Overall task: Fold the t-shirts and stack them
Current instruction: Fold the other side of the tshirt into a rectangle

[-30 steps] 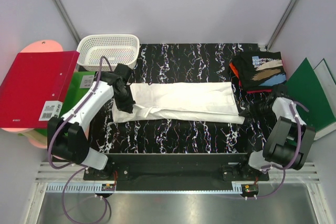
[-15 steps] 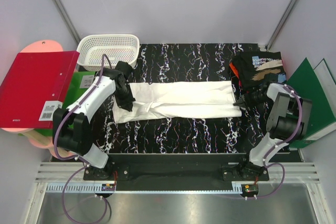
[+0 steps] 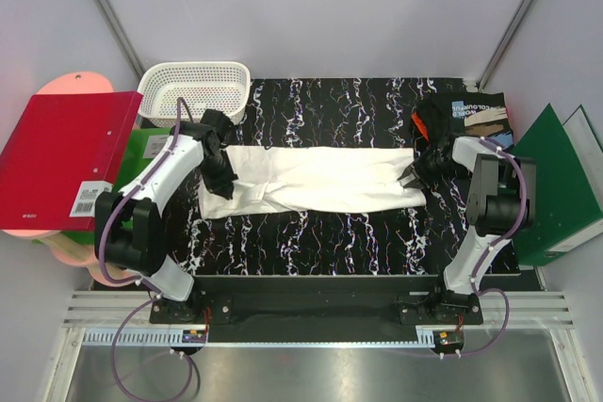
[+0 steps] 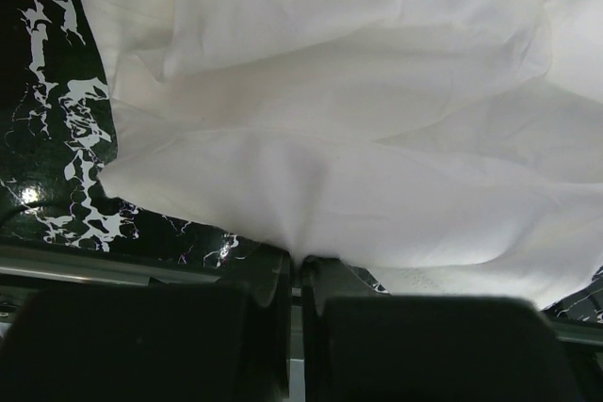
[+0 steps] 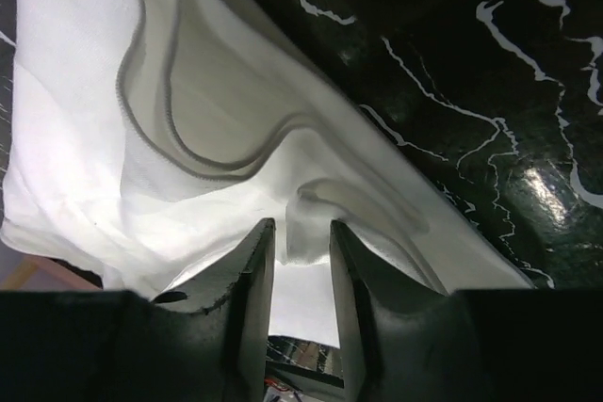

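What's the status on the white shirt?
Left tool shut on white t-shirt, left end. Right tool parted, cloth fold between jaws. Shirt flat in long band; black t-shirt stack beside right tool.

Robot test cell: white enclosure walls (image 3: 311,7), black marbled tabletop (image 3: 320,233), aluminium rails (image 3: 546,313).

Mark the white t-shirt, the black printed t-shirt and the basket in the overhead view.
white t-shirt (image 3: 320,179): top view, middle of the folded strip.
black printed t-shirt (image 3: 479,120): top view, on its print, top of the stack at right.
basket (image 3: 193,68): top view, far rim.
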